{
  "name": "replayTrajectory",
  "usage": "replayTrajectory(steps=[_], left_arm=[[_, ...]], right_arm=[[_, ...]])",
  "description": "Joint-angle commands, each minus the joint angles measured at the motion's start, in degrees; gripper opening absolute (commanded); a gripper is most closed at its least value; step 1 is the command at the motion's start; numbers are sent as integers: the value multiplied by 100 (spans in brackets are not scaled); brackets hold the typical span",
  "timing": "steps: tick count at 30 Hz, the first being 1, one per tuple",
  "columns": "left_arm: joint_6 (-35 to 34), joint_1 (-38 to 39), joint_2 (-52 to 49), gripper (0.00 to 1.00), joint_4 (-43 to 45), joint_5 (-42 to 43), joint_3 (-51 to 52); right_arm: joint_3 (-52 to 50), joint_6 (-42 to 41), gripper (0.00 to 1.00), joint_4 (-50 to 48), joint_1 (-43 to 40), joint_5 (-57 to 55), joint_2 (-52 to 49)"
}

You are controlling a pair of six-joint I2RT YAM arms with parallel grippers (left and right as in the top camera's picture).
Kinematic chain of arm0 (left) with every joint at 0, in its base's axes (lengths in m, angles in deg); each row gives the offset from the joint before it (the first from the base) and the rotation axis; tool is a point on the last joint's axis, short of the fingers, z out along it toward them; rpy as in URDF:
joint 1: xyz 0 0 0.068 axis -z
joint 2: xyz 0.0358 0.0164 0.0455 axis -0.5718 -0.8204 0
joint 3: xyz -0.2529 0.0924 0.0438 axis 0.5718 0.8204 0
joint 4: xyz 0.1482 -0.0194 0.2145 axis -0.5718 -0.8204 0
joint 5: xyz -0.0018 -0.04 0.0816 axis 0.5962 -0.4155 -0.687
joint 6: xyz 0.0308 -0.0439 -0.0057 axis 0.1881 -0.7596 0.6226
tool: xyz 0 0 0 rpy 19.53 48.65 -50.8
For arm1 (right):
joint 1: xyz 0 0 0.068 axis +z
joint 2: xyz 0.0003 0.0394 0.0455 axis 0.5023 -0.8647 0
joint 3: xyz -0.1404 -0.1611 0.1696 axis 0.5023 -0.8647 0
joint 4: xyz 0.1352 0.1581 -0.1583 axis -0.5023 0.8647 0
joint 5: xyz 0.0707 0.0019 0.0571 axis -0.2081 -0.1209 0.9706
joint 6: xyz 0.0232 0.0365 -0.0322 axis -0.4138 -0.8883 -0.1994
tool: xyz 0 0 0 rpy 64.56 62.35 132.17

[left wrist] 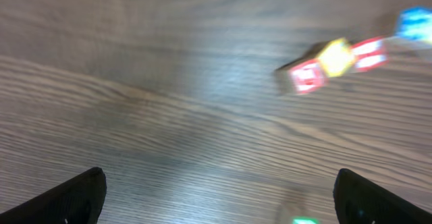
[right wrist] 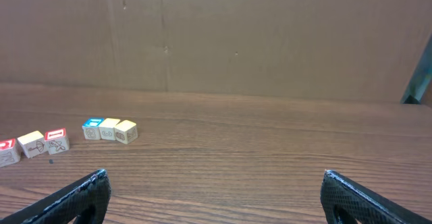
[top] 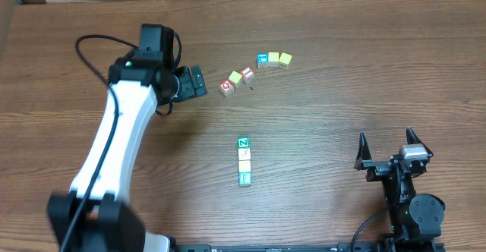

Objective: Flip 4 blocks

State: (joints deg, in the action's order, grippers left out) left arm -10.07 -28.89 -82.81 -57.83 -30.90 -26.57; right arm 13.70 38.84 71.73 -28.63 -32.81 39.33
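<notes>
The four blocks lie in a short column mid-table: green Z block, cream block, yellow block and teal block. My left gripper hangs open to the upper left of the column, well apart from it, and holds nothing. In the blurred left wrist view its gripper spans bare wood, with a sliver of the green block at the bottom edge. My right gripper stands open at the right, far from the column. In the right wrist view, that gripper holds nothing and the column is out of sight.
Other cubes lie in an arc at the back: a red cube, a yellow cube and a red cube just right of the left gripper, then a blue cube and two yellow cubes. A cardboard wall closes the far side.
</notes>
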Motion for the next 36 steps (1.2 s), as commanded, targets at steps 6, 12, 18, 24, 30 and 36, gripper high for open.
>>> replayTrajectory(steps=[6, 12, 18, 24, 30, 36], left_arm=[[48, 109, 2240, 100, 11, -284, -50], [46, 109, 3554, 100, 4, -597, -11], [46, 109, 5066, 99, 9, -627, 560], [46, 109, 6526, 100, 111, -634, 1585], [52, 109, 7812, 100, 918, -732, 2905], [297, 107, 8837, 100, 2761, -809, 4240]], right_arm=[[-59, 22, 100, -37, -31, 13, 48], [-59, 24, 100, -37, -31, 13, 48], [-59, 22, 100, -37, -31, 13, 48], [-59, 22, 100, -37, -31, 13, 48], [-59, 22, 100, -37, -31, 13, 48], [-59, 22, 100, -37, -31, 13, 48]])
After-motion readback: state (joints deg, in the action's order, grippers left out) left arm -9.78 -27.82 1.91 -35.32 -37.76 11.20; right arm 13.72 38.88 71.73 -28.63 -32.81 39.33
